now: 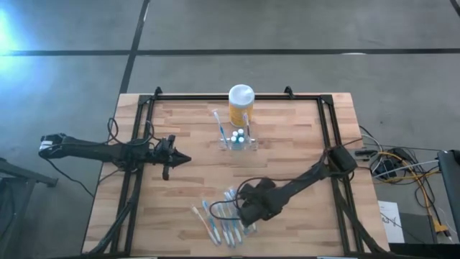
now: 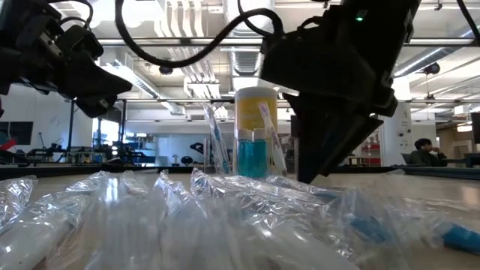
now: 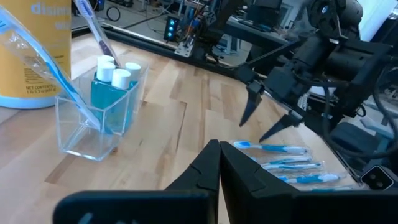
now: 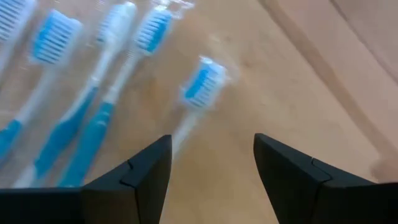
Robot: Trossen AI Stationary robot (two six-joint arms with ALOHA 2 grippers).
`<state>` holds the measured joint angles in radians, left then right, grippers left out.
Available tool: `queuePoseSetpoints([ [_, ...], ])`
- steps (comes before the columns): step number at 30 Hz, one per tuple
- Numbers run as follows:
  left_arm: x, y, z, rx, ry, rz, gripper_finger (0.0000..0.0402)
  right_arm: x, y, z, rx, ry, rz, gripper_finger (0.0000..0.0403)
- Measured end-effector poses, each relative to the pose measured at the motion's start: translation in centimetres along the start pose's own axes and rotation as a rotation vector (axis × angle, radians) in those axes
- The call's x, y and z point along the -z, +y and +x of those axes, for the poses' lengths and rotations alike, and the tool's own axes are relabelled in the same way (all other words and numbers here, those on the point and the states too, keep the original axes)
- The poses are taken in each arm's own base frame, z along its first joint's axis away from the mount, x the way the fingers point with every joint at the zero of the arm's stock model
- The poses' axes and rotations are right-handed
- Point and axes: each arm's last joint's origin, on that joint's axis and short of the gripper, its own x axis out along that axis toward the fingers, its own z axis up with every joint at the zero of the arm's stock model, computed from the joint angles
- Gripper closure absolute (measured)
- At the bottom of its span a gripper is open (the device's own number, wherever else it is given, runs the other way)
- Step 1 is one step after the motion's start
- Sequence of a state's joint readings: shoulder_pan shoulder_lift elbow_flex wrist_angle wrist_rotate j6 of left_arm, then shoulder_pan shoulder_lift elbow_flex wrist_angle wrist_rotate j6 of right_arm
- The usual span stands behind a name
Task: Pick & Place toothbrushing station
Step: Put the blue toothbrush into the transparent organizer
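— Where the high view looks down, what stands beside the yellow jar (image 1: pixel 241 105)?
— The toothbrushing station (image 1: pixel 238 139), touching its near side; the left tool (image 1: pixel 180 158), pinched closed, hangs well apart.
— And the right wrist view?
— The right tool (image 4: pixel 211 168) gapes wide, empty, above wrapped toothbrushes (image 4: pixel 93 93) on the worktop (image 4: pixel 298 93).

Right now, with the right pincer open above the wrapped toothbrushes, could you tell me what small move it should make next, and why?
Probably lower the right pincer straight down around the nearest toothbrush. Its jaws stand open and empty, that brush's handle runs down between them, and the clear holder beside the yellow jar already has two brushes standing in it. The left pincer waits shut, off to the side.
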<state>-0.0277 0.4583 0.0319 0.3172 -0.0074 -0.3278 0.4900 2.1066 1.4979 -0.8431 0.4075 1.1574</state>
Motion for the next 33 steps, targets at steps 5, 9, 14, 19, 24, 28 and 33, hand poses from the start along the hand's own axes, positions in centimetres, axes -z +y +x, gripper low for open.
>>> queuePoseSetpoints([
  [5,0.0,0.0,0.0,0.0,0.001,-0.012,0.039,0.5,-1.0,-0.1,0.082,0.058,-0.009,0.0179],
  [9,0.0,0.0,0.0,0.001,0.002,-0.013,0.0392,0.1,-0.9,-1.2,0.049,0.035,0.02,0.0179],
  [14,0.1,0.0,0.0,0.0,0.006,-0.016,0.039,-0.5,-0.2,-2.5,-0.042,-0.016,0.052,0.0179],
  [19,0.1,0.0,0.0,0.016,0.011,-0.017,0.0392,-0.4,0.6,-2.2,-0.093,-0.02,0.074,0.0179],
  [24,0.1,-0.1,0.0,0.024,0.016,-0.025,0.039,0.1,1.2,-0.8,-0.108,0.019,0.057,0.0179],
  [28,0.1,-0.1,0.0,0.029,0.02,-0.025,0.0392,0.7,1.3,0.4,-0.082,0.047,0.044,0.0179],
  [33,0.1,-0.1,0.0,0.029,0.019,-0.025,0.039,1.0,1.2,1.5,-0.067,0.075,-0.023,0.0182],
])
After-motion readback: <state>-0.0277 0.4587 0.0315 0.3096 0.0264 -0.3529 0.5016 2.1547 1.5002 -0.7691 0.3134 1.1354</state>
